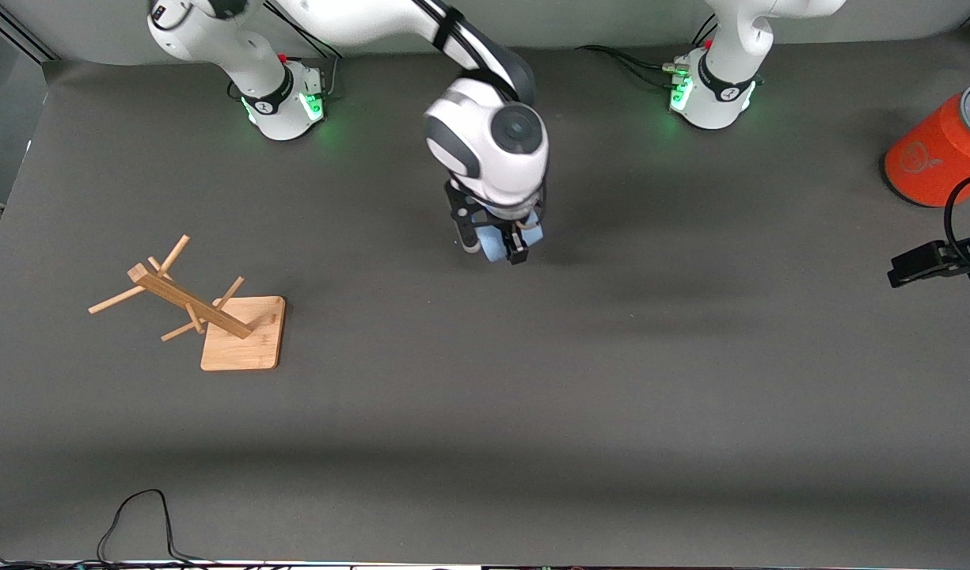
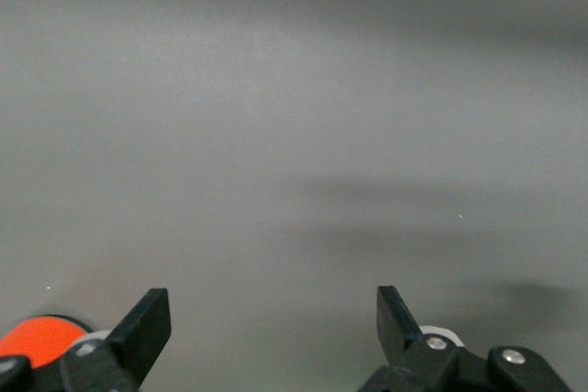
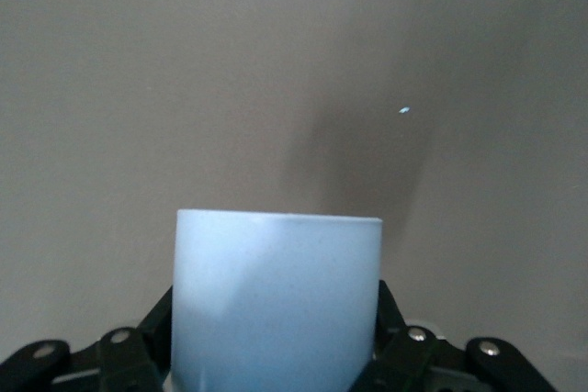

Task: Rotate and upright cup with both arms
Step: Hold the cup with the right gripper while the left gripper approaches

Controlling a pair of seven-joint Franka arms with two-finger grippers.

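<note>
Reaching out from its base at the right arm's end of the table (image 1: 485,443), the right arm (image 1: 485,131) hung over the middle of the grey mat, its wrist pointing straight down. The right gripper (image 1: 496,247) was clamped on the cup (image 1: 500,244), a black finger pressed against each side of the pale-blue wall. In the front view only a sliver of blue peeked out beneath the wrist, at about 6 o'clock from the round joint cap. The right wrist view gave the cup (image 3: 277,305) filling the space between the fingers (image 3: 397,337), its flat end turned away from the camera; whether that end was the rim or the base could not be told, and the cup seemed to be well off the mat, though the view was poor for that.

The left gripper (image 1: 912,265) waited over the mat at the left arm's end, at roughly 3 o'clock from the cup and well apart from it. Its fingers (image 2: 147,328) stood wide apart with nothing between them, bare mat showing through the gap.

An orange cylinder (image 1: 940,154) with a grey top stood near the table edge at that same end, at about 1 o'clock from the left gripper. A wooden rack (image 1: 215,317) stood on its square base toward the right arm's end, at about 8 o'clock from the cup, its pegs sticking out at angles
</note>
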